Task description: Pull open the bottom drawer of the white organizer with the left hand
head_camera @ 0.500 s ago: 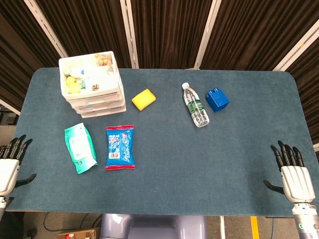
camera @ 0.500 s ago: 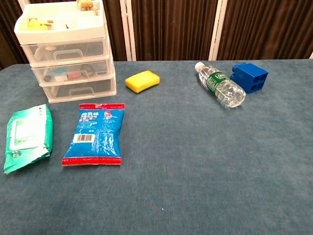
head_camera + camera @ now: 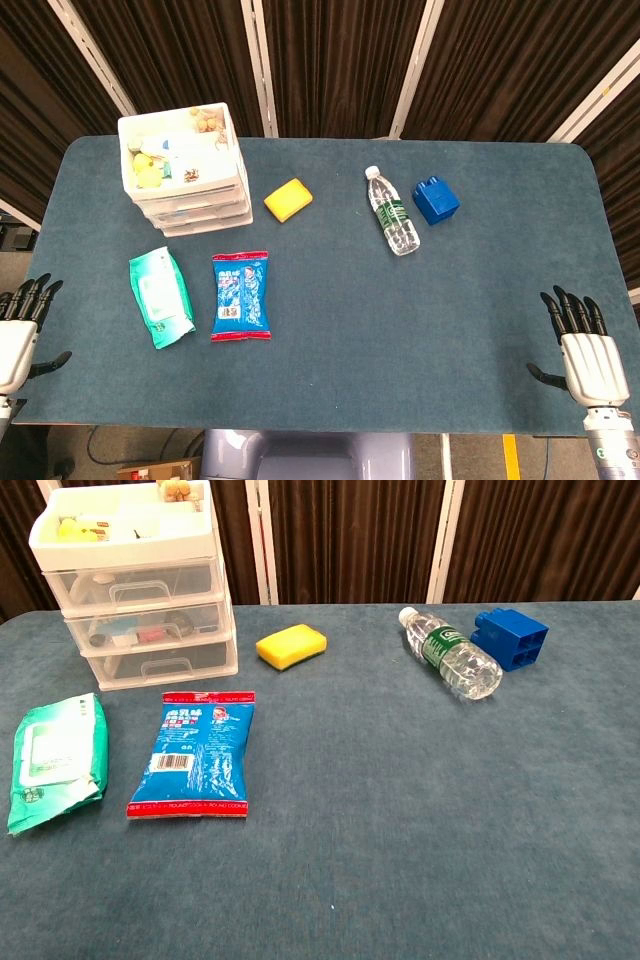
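The white organizer (image 3: 185,170) stands at the table's far left, with an open top tray of small items and three clear drawers. Its bottom drawer (image 3: 160,665) is pushed in, the handle facing me. My left hand (image 3: 20,335) hovers off the table's near left edge, fingers spread, holding nothing, well away from the organizer. My right hand (image 3: 585,345) is at the near right edge, also spread and empty. Neither hand shows in the chest view.
In front of the organizer lie a green wipes pack (image 3: 55,760) and a blue snack bag (image 3: 195,752). A yellow sponge (image 3: 291,645), a water bottle (image 3: 452,655) and a blue block (image 3: 511,638) sit further right on the blue table (image 3: 420,810).
My right hand has not moved. Everything else is as before.
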Controlling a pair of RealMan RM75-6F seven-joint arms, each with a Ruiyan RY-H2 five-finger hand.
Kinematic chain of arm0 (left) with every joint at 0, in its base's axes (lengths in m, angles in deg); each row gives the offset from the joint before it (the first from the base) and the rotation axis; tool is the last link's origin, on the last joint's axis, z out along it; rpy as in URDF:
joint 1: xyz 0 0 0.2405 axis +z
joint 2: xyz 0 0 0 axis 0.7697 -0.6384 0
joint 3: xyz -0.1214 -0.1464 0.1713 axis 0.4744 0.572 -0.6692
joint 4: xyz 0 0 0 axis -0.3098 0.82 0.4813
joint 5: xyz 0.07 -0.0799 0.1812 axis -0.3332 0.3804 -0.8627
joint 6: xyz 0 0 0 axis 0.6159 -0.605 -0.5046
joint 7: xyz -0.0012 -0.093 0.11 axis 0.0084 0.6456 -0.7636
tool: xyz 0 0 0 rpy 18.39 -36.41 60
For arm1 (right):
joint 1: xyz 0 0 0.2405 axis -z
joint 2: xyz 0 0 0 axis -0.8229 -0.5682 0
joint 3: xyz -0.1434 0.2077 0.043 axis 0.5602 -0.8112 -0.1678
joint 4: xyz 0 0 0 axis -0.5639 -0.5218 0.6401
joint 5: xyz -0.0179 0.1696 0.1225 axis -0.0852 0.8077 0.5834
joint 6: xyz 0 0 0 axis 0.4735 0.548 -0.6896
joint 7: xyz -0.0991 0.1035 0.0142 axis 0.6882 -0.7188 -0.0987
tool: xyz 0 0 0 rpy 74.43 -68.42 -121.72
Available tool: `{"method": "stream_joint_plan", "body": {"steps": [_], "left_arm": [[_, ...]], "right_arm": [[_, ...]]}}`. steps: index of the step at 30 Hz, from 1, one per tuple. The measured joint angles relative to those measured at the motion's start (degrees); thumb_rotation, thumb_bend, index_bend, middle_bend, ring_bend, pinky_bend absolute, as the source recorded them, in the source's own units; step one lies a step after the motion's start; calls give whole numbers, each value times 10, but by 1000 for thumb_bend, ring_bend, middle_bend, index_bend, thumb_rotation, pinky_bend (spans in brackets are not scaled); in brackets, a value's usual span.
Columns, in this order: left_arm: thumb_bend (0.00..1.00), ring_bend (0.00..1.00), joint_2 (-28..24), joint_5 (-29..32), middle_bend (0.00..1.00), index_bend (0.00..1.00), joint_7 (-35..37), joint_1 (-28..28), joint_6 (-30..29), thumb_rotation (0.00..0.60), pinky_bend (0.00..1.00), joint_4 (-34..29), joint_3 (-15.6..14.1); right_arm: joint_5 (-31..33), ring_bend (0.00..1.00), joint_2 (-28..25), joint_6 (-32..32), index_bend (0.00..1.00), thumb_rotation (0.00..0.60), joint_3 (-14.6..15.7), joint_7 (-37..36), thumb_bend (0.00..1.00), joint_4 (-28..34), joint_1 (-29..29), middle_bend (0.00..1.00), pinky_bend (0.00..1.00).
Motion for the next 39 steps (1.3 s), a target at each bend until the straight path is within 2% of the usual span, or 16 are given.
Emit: {"method": "stream_joint_plan", "body": {"steps": [3,4,5,7,9,11,14,20,26,33,39], "left_arm": [[98,1,0,3,13,60,-3,-1,6,600,175,-5,-2],[118,11,0,4,34,58,-3,-1,7,600,200,-7,-2],[173,56,0,5,97,56,-3,-2,9,600,262,-10,-2],[305,231,0,8,292,55,-4,-3,13,600,426,-18,-2],[436,499,2,10,571,57,-5,-6,17,600,624,-30,-1],[500,651,6,13,738,65,-2,-10,23,600,723,-46,2],[548,779,16,34,871,77,4,-21,42,600,809,-86,11],[600,885,44,127,958,65,9,-51,90,600,884,-153,44],[647,905,84,275,970,51,20,-92,132,600,908,-199,98],[655,909,160,460,974,45,29,-171,154,600,911,-188,193],[657,912,196,548,976,44,25,-222,165,600,914,-155,237]], "right_arm": [[2,0,-1,-2,0,600,0,-3,102,1,-1,0,0],[2,0,-1,-3,0,600,0,-3,102,0,-1,0,0],[1,0,-1,-4,0,600,1,-5,102,0,-1,0,0],[1,0,-2,-4,0,600,1,-7,102,0,0,0,0],[1,0,-3,-3,0,600,1,-12,102,2,0,0,0],[-4,0,-3,-1,0,600,3,-14,102,3,1,0,0],[-11,0,-3,0,0,600,5,-17,102,3,1,0,0],[-13,0,-5,-1,0,600,7,-22,102,3,1,0,0],[-14,0,-8,-4,0,600,8,-30,102,6,0,0,0],[-19,0,-12,-7,0,600,10,-40,102,9,-1,0,0],[-24,0,-13,-6,0,600,12,-45,102,11,-1,0,0]]}}
